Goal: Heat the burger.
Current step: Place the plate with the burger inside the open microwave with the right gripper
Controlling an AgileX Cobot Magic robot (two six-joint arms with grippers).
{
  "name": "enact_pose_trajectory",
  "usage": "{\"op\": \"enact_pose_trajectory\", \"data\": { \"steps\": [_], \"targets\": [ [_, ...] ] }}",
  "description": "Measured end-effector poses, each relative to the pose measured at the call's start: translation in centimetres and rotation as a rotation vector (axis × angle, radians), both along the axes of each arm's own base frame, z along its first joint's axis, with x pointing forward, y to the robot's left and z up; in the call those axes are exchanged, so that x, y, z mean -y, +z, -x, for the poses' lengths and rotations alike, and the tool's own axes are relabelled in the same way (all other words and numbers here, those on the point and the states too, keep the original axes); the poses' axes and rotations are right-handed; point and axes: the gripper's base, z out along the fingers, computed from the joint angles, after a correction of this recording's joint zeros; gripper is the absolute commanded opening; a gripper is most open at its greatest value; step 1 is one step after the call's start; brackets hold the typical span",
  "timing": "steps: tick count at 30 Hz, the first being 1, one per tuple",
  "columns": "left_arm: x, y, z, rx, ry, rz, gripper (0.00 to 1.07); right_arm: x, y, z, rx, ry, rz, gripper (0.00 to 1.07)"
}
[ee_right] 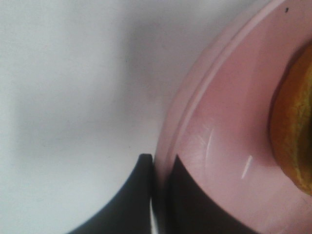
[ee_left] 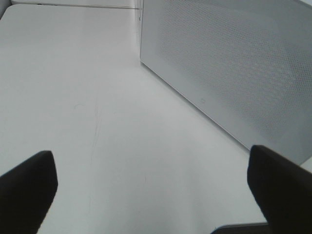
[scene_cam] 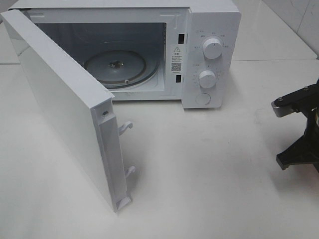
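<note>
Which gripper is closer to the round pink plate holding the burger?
Right gripper: its fingers pinch the rim of the round pink plate; the open left gripper faces the white microwave door, plate out of its view.

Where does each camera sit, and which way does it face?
Exterior high: mounted above, looking down at the microwave with its door open; right arm at the edge.
Left wrist: well above the table, facing the door; left gripper, jaws open.
Right wrist: close on the pink plate and burger; right gripper, jaws shut on the rim.
Shared: exterior and left wrist both show the door.
</note>
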Motion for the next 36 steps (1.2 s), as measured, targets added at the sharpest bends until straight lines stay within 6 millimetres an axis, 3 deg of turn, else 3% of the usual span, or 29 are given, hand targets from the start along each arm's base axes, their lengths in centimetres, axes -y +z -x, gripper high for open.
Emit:
{"op": "enact_pose_trajectory", "data": {
  "steps": [23,36],
  "targets": [
    [0.0,0.0,0.0,0.0,0.0,0.0,0.98,-1.4,2.2,2.6,0.01,0.064,0.062,0.0],
    [0.0,0.0,0.0,0.0,0.0,0.0,0.98,-3.6,2.6,4.8,0.006,0.197,0.073,0.0]
  ]
}}
